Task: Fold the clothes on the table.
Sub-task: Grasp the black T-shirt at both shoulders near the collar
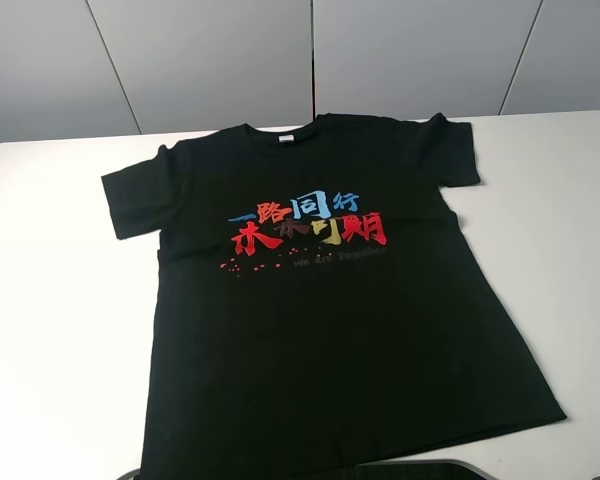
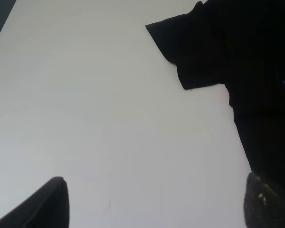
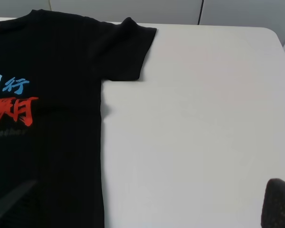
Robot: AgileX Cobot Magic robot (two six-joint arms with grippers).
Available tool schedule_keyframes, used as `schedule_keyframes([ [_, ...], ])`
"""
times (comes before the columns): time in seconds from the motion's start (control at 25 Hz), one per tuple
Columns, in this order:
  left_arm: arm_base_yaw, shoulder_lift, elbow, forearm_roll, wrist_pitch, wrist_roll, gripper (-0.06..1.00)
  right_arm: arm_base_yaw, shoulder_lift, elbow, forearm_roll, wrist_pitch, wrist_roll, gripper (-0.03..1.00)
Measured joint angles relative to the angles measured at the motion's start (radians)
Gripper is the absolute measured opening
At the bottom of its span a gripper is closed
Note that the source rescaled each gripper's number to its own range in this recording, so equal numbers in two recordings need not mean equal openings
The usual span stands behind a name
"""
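1. Item: black T-shirt (image 1: 340,330), spread flat in the middle of the white worktop (image 1: 60,300). The printed characters (image 1: 310,225) face up, the collar lies at the far side and the hem is nearest the robot.
2. Step in hand: by judgement, the approach before the first fold. No fold is made; both sleeves lie out flat.
3. Next move calls for: lowering onto a side edge or sleeve and pinching thin cloth off a smooth top without bunching it.
4. Left claw (image 2: 156,190): jaws wide apart, holding nothing, poised above bare worktop beside the left sleeve (image 2: 190,52).
5. Right claw (image 3: 154,190): jaws wide apart, empty. It seems to straddle the shirt's right side edge, though how high it hangs is unclear.
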Motion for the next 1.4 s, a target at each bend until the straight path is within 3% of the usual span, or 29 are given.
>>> schedule_keyframes([
  [0.56,0.000,-0.001,0.000,0.032,0.000,0.002,0.98,0.000,0.000,-0.013,-0.018,-0.011,-0.020,0.98],
  [0.8,0.000,0.054,-0.057,0.024,-0.080,0.045,0.98,0.000,0.065,-0.146,-0.050,-0.162,-0.053,0.98],
  [1.08,-0.002,0.332,-0.149,-0.083,-0.321,0.126,0.98,0.010,0.441,-0.316,-0.075,-0.295,-0.094,0.98],
  [1.24,-0.002,0.560,-0.285,-0.149,-0.387,0.212,0.98,0.012,0.740,-0.497,-0.026,-0.287,-0.194,0.98],
  [1.4,-0.002,0.787,-0.434,-0.280,-0.416,0.365,0.98,0.014,1.022,-0.691,0.061,-0.215,-0.308,0.98],
])
